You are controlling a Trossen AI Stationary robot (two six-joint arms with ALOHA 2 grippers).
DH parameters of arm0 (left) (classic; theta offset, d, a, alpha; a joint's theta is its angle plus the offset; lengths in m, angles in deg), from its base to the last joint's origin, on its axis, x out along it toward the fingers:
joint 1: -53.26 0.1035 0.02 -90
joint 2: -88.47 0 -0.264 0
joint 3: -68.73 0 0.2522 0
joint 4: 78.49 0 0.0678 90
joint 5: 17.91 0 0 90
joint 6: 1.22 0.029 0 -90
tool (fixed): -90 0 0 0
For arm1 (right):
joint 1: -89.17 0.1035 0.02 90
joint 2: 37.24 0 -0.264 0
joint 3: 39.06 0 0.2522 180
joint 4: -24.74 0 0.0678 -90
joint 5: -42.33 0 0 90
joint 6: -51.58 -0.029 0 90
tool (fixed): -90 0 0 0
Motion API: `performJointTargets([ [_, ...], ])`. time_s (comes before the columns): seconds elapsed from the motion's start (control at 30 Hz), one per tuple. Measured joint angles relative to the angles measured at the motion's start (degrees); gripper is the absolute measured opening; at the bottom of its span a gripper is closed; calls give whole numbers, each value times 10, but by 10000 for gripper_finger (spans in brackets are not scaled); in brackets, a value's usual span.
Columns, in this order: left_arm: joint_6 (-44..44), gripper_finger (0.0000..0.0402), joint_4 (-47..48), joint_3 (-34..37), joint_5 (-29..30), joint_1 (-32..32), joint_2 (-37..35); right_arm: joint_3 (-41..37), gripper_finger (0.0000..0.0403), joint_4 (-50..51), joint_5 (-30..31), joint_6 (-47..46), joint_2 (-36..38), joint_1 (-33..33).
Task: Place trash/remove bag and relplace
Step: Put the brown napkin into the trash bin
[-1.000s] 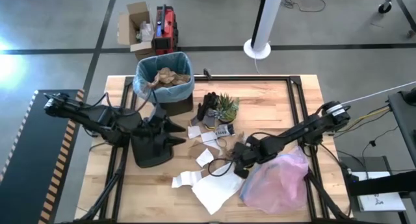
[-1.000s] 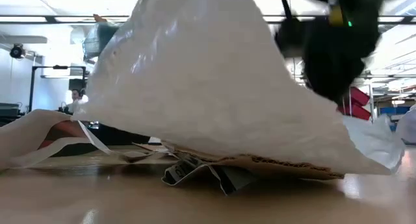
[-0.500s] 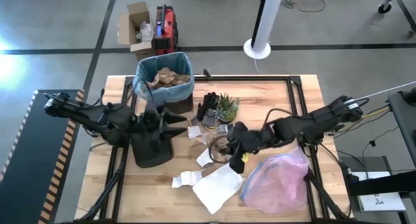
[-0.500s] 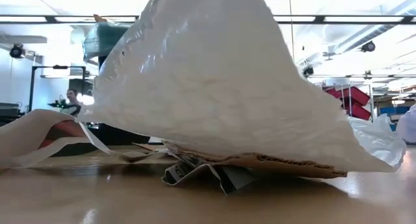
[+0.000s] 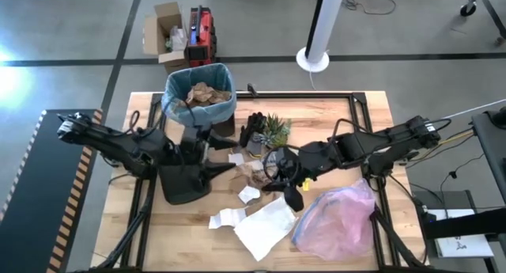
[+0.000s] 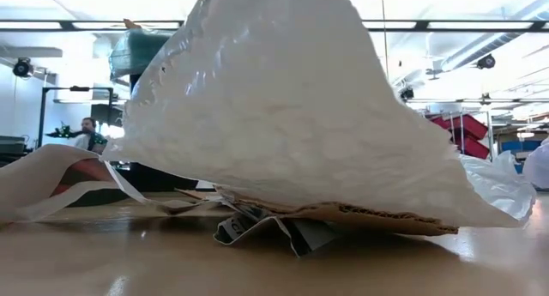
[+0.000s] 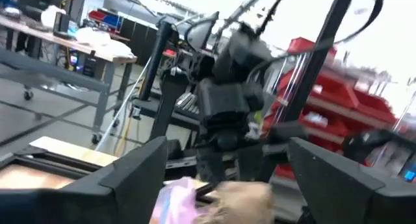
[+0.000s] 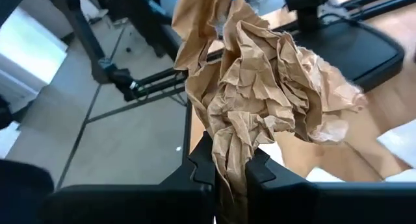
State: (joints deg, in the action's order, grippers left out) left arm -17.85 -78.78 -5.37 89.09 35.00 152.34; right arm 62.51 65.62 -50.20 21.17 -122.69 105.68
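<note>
My right gripper (image 5: 267, 172) is over the middle of the table and is shut on a crumpled brown paper wad (image 8: 260, 87), which also shows in the high view (image 5: 254, 172). My left gripper (image 5: 225, 157) is open just left of it, its fingers (image 7: 130, 175) spread wide and pointing at the right gripper. The bin with the blue-teal liner (image 5: 199, 99) stands at the far left and holds brown paper. White sheets (image 5: 265, 225) lie flat near the front edge. In the low view one white sheet (image 6: 283, 116) fills the picture. My right gripper holds the brown paper wad by a narrow twisted end (image 8: 233, 160), pinched between the two fingers. The fingers come from the table's right side, slanting down. The rest of the wad spreads out beyond the fingertips and looks lifted off the table.
A pinkish-lilac plastic bag (image 5: 336, 218) lies at the near right. A small green plant (image 5: 273, 130) and dark objects stand behind the grippers. A black base (image 5: 186, 184) sits under the left arm. Small white scraps (image 5: 249, 192) lie about. A person (image 6: 86, 133) is far behind the table.
My right gripper has moved from beside the pink bag toward the table's left and far side and has risen out of the low view, carrying the brown paper wad up off the table. My left gripper has shifted a little toward the right gripper.
</note>
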Motion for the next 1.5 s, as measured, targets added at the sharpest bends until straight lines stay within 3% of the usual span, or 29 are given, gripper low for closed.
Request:
performJointTargets([
  [0.27,25,310,0,-18,-10,5,58,0,8,-30,-52,-32,1,-37],
  [0.5,2,309,5,-60,-31,5,112,0,8,-47,-54,-35,1,-49],
  [0.87,-40,303,122,-125,-31,5,147,0,9,-67,-54,-37,6,-48],
  [1.03,-40,228,172,-151,-30,5,144,3,9,-66,-54,-37,6,-48],
  [1.3,-31,22,221,-186,-46,4,138,19,9,-64,-45,-24,6,-48],
  [1.5,-28,23,228,-200,-52,5,138,21,26,-69,-47,-21,6,-44],
])
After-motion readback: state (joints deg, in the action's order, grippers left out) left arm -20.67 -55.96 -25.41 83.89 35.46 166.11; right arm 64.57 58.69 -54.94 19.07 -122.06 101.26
